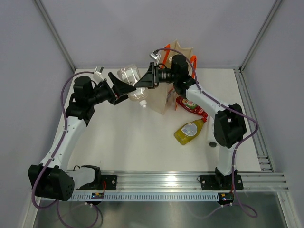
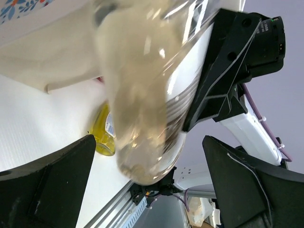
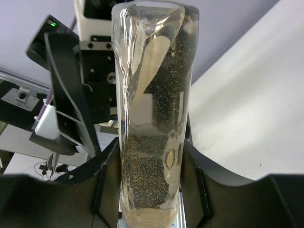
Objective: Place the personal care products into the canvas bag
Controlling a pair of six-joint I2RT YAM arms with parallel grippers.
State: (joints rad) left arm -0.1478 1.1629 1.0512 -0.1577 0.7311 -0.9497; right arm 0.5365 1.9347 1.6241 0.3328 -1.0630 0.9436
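Clear-amber bottle (image 1: 132, 80) — right gripper (image 3: 151, 175) clamped on; left gripper (image 2: 152, 178) splayed; yellow bottle (image 1: 189, 131) label unreadable.

The right arm (image 1: 204, 99) is covering much of the canvas bag (image 1: 160, 105); the clear-amber bottle (image 2: 142, 95) is showing blurred, running off the top edge.

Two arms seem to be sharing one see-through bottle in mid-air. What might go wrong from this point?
1. The clear bottle hangs above the table, clamped only by the right end effector, while the left end effector stands wide open around it. A badly timed release would probably drop it.
2. Both end effectors sit very close and might bump.
3. The canvas bag stands right beside them; a swing could tip it.
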